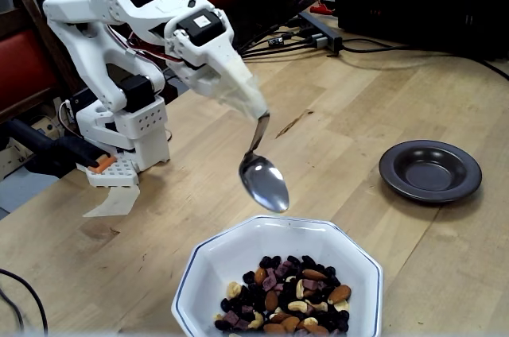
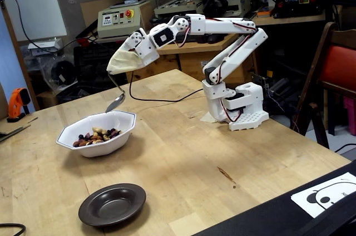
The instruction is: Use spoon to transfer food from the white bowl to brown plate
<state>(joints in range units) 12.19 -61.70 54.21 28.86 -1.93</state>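
Nearest the camera, food (image 1: 286, 297) is sitting in the white bowl (image 1: 215, 261) while the gripper (image 1: 253, 108), holding the empty spoon (image 1: 264, 180), is hovering above the far rim; next: dipping to scoop, then carrying right to the empty brown plate (image 1: 430, 170).

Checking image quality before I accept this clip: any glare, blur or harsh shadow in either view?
In a fixed view the spoon mirrors bright light and the white bowl is slightly blown out; edges look soft. In the other fixed view lighting is even, the brown plate shows mild sheen, and the food is too small to resolve.
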